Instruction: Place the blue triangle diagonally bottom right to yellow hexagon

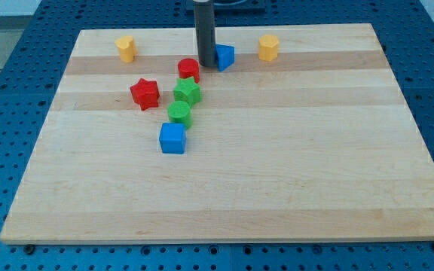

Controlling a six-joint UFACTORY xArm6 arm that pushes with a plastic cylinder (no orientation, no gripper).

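Observation:
The blue triangle point(224, 57) lies near the view's top, just right of centre. The yellow hexagon point(269, 47) lies to its right and slightly higher, with a gap between them. My tip point(204, 69) stands at the blue triangle's left side, touching or nearly touching it, between it and a red round block point(188, 69). The dark rod comes down from the view's top edge.
A second yellow block point(126, 48) lies at the top left. A red star point(145, 93) lies to the left; a green star point(187, 92), a green round block point(179, 113) and a blue cube point(172, 138) run downward below my tip. The wooden board point(292, 188) ends close behind the top blocks.

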